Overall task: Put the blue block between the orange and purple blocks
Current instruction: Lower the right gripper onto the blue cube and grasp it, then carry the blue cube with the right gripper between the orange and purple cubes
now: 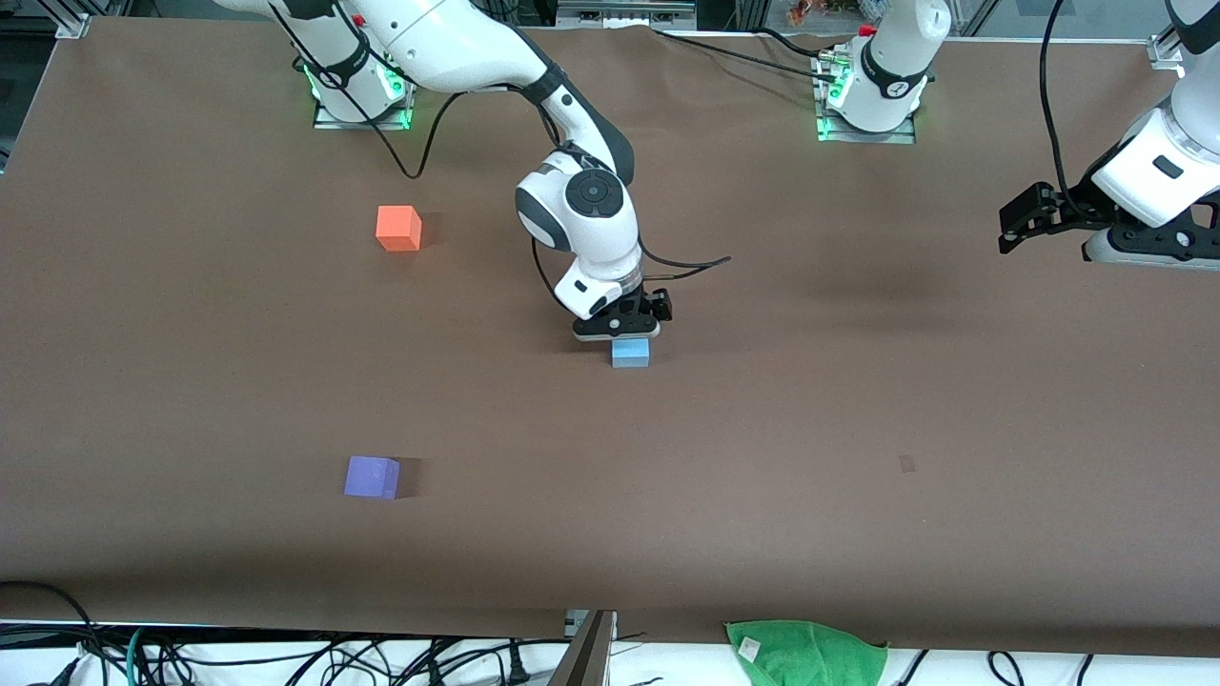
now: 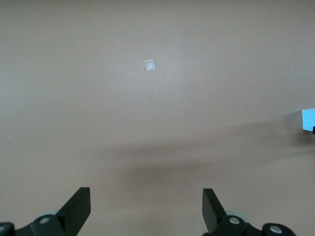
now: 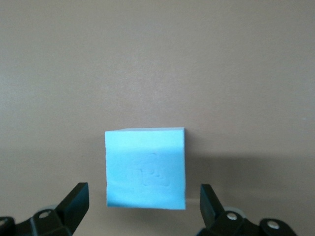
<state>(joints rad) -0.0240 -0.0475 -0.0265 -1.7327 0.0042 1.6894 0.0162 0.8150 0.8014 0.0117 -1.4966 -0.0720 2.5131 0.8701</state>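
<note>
The blue block [image 1: 630,353] sits on the brown table near its middle. My right gripper [image 1: 620,329] hovers low right over it, open. In the right wrist view the blue block [image 3: 145,168] lies between the two fingertips of the right gripper [image 3: 143,194], with a gap on each side. The orange block [image 1: 398,229] sits toward the right arm's end, farther from the front camera. The purple block [image 1: 372,476] sits nearer to the camera, roughly in line with the orange one. My left gripper [image 1: 1025,224] waits open and empty at the left arm's end of the table [image 2: 146,194].
A green cloth [image 1: 805,653] lies off the table's front edge. A small tape mark [image 1: 906,463] is on the table and also shows in the left wrist view [image 2: 150,65]. The blue block's edge shows in the left wrist view [image 2: 308,119].
</note>
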